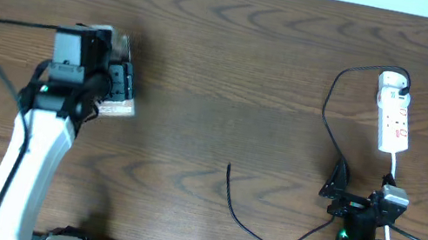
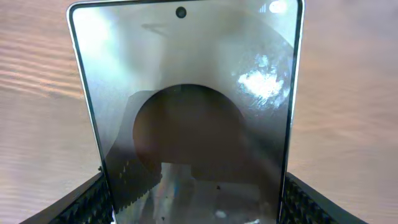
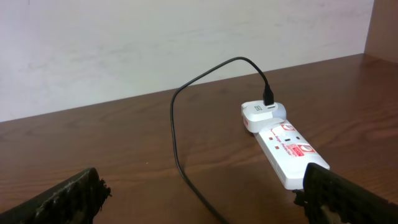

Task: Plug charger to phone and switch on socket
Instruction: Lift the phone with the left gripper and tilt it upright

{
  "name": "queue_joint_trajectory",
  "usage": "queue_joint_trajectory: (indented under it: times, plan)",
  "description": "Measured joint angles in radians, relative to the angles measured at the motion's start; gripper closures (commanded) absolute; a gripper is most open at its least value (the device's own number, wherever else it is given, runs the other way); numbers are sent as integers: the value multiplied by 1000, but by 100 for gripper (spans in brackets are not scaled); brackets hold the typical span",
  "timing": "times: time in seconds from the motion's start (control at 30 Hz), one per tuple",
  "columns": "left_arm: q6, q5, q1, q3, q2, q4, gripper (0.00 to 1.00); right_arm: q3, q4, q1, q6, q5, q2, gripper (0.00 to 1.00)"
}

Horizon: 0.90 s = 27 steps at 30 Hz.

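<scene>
Tabletop point(image 1: 223, 69) dark woodgrain, wall point(image 3: 124, 43) pale; L jaws tight on phone point(image 2: 186, 93), R jaws wide apart.

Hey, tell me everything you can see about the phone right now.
The phone is a flat rectangular slab with a thin silvery edge. Its glossy dark face mirrors a round dark shape and bright glare. A small round camera hole sits centred near its far end. The black ribbed fingers of the left tool clamp it by its long edges, over the left part of the wooden table. No cable joins the end in view, and the near end is hidden.
</scene>
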Motion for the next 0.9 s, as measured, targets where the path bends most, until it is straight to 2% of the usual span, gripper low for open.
queue_joint_trajectory:
  times: [0.23, 0.33, 0.6, 0.73, 0.9]
  plan:
    - [-331, 160, 0, 0, -126, 28, 93, 0, 0, 0, 0, 0, 0, 1]
    - [-534, 241, 6, 0, -151, 38, 93, 0, 0, 0, 0, 0, 0, 1]
    - [-1163, 509, 66, 0, -156, 63, 93, 0, 0, 0, 0, 0, 0, 1]
    - [-1409, 655, 101, 0, -156, 103, 93, 0, 0, 0, 0, 0, 0, 1]
    - [-1643, 832, 155, 0, -156, 105, 93, 0, 0, 0, 0, 0, 0, 1]
